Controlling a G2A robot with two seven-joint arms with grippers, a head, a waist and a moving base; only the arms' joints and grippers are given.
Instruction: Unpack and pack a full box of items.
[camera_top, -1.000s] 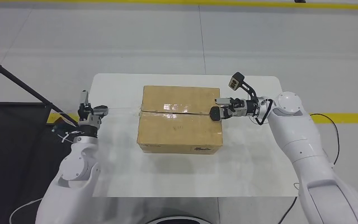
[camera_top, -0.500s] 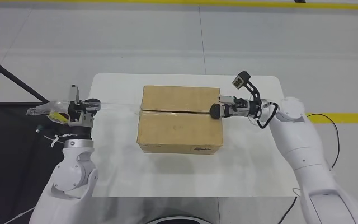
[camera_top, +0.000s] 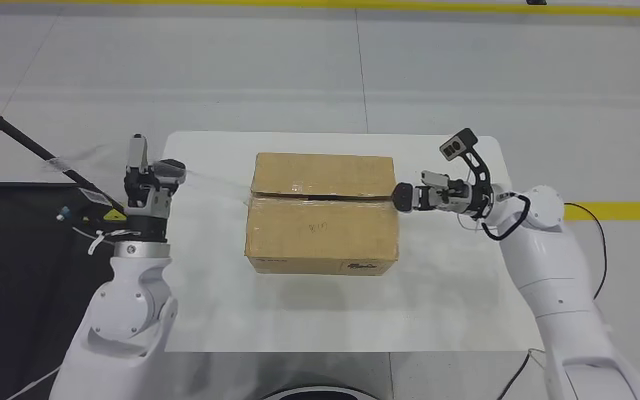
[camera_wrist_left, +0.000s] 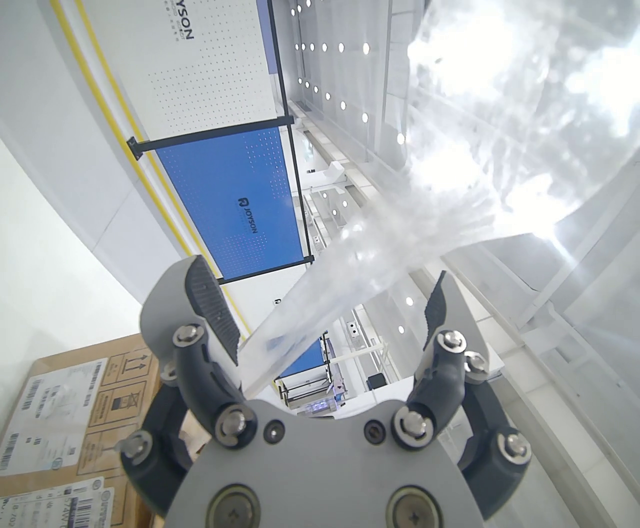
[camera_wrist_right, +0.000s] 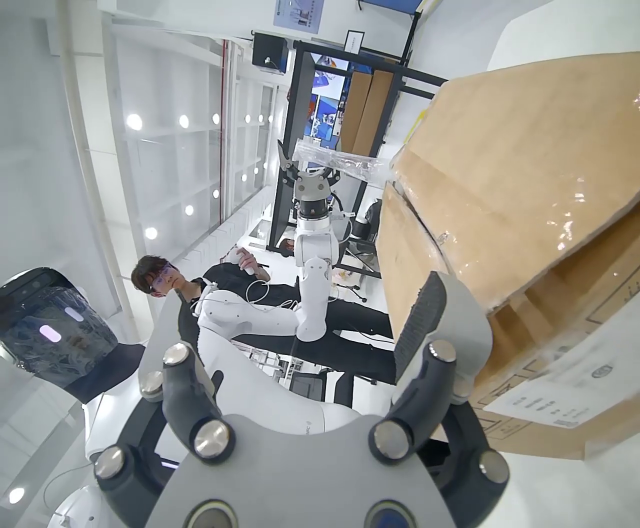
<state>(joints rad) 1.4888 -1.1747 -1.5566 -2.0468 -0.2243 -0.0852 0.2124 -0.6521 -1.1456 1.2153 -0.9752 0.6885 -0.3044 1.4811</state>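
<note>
A closed cardboard box stands in the middle of the white table. A strip of clear tape runs from the box's left end to my left gripper at the table's left edge. In the left wrist view that gripper is open, and the tape clings to one finger pad and passes between the fingers. My right gripper hangs open just off the box's right end. In its own view the box lies beside one finger.
A black pole slants past the table's left side, above a dark sheet on the floor. Bare table surface lies in front of the box and to its right.
My right gripper has drawn back from the box's top seam to just off its right end. The left gripper rose, still open, and shifted slightly toward the far edge.
</note>
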